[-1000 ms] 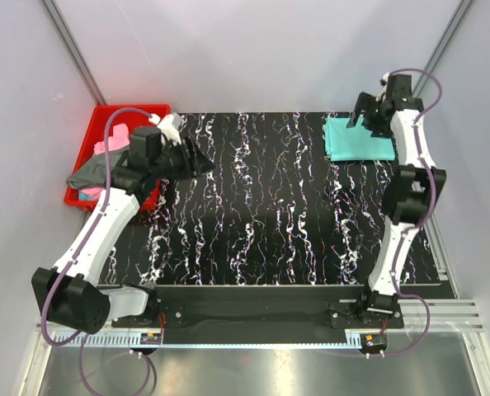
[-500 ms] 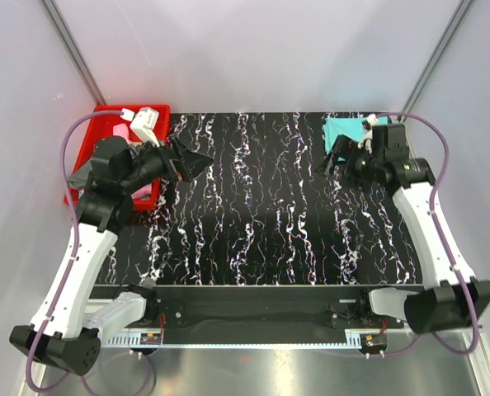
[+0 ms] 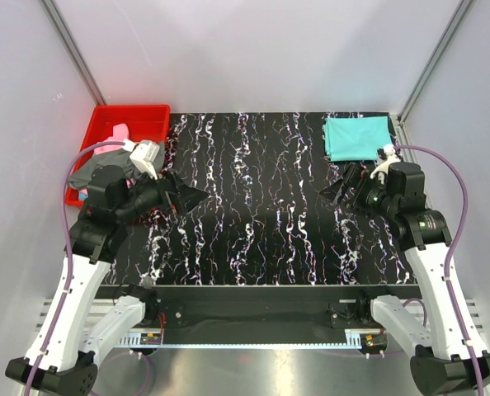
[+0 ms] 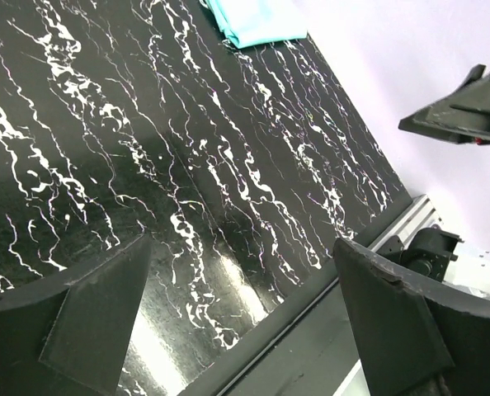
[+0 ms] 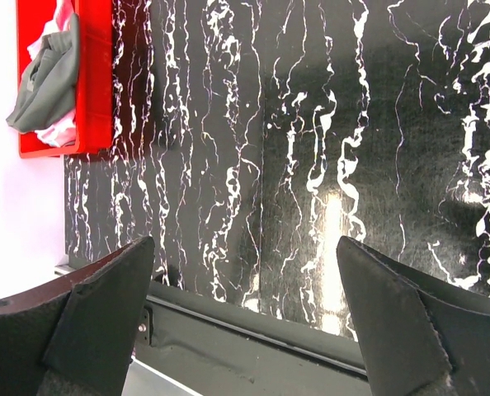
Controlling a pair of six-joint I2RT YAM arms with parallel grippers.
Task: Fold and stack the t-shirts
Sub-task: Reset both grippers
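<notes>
Left claw (image 3: 192, 195) and right claw (image 3: 336, 186) hover facing inward, jaws parted.

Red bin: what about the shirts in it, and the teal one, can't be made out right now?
- Top view: the pink shirt shows only as a scrap. The grey shirt and the left arm cover the rest.
- Right wrist view: the bin is cut off by the top edge.
- Left wrist view: the teal shirt is cut off by the top edge.
</notes>
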